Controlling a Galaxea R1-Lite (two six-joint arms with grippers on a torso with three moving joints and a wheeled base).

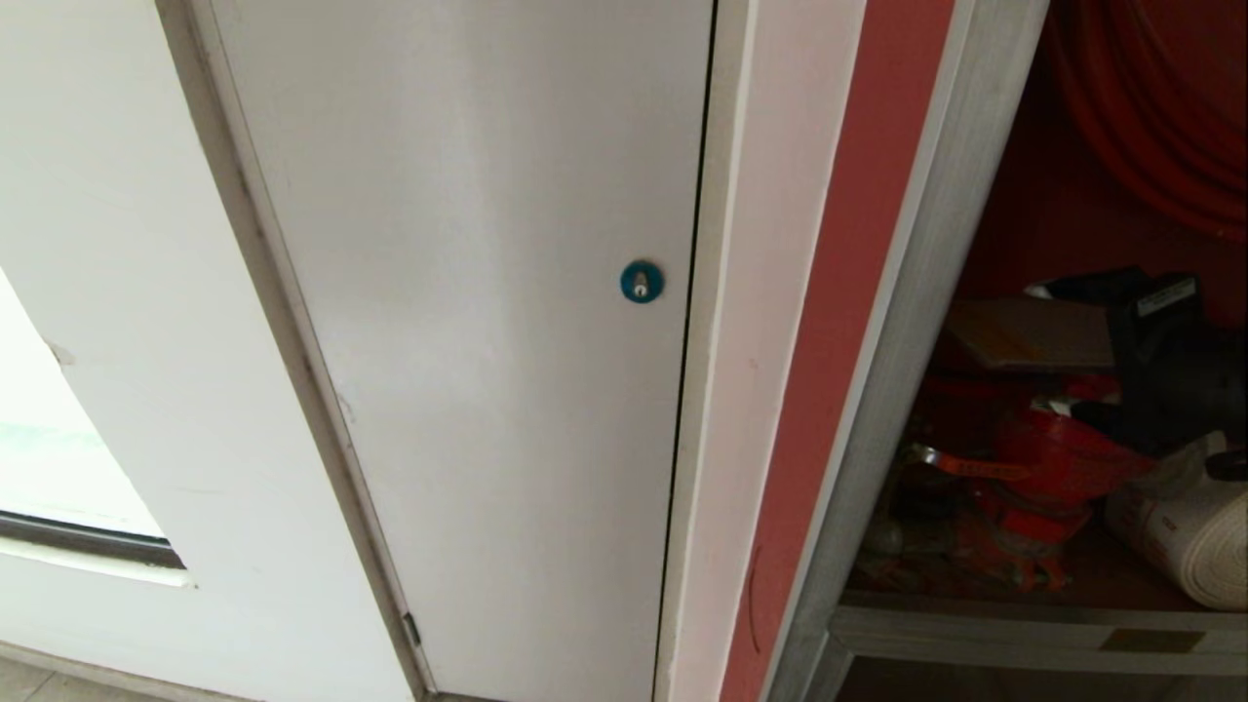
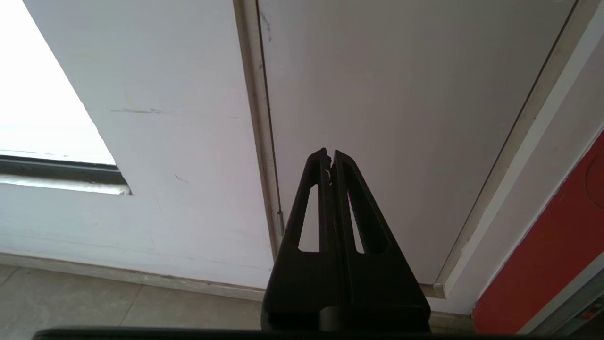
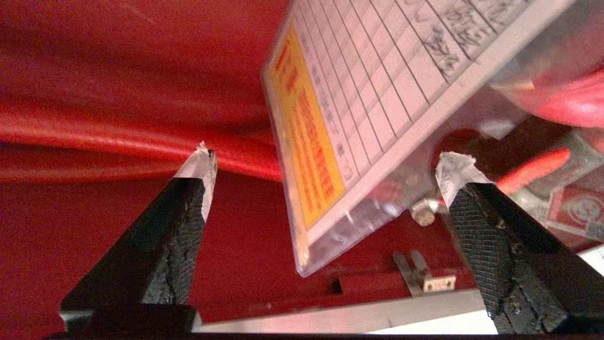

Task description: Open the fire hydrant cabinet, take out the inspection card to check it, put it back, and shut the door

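Note:
The fire hydrant cabinet [image 1: 907,341] stands open at the right, showing its silver frame and red interior. Its door is out of view. The inspection card [image 3: 377,94], a gridded sheet with a yellow band in a clear sleeve, lies tilted over the red valve [image 1: 1033,468]; in the head view the inspection card [image 1: 1024,331] looks flat and pale. My right gripper [image 3: 328,160] is inside the cabinet and open, one finger on each side of the card's yellow end, touching nothing. In the head view the right gripper [image 1: 1107,356] is a dark shape beside the card. My left gripper [image 2: 330,158] is shut and parked, facing the white door.
A plain white door [image 1: 487,341] with a blue round lock [image 1: 642,282] fills the left and middle. A red hose reel [image 1: 1160,117] hangs above the valve, and a rolled white hose [image 1: 1189,536] lies at the right. A silver sill [image 3: 377,316] and a small metal catch [image 3: 424,278] lie below the card.

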